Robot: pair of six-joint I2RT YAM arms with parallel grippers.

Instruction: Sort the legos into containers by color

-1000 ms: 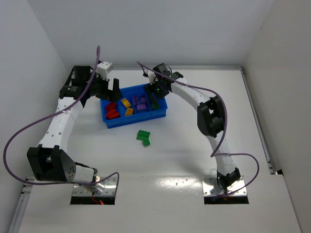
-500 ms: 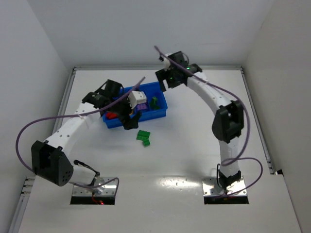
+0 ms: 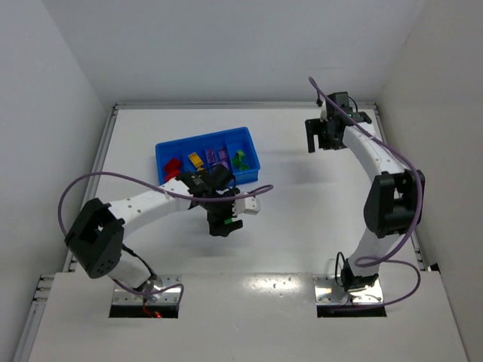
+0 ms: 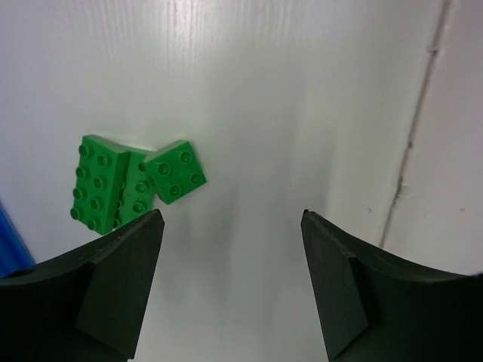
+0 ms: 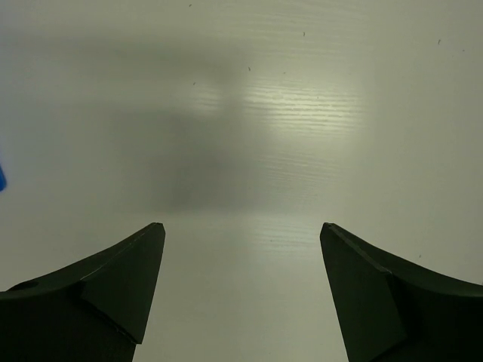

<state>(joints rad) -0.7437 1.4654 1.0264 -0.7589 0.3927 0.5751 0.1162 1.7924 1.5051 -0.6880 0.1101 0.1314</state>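
Four tray [image 3: 161, 154] compartments held sorted bricks [image 3: 219, 157] from above; your left tool [image 3: 224, 219] hid the loose ones, your right tool [image 3: 321, 141] hung well apart. Left wrist showed green legos [image 4: 128, 185] on the table [image 4: 302, 90] beyond its spread tool. Right wrist: tool likewise spread, tray a cut-off blue sliver.

white table [image 3: 294, 226] | plain white walls [image 3: 226, 45] on three sides | glare [image 3: 264, 281] near front edge
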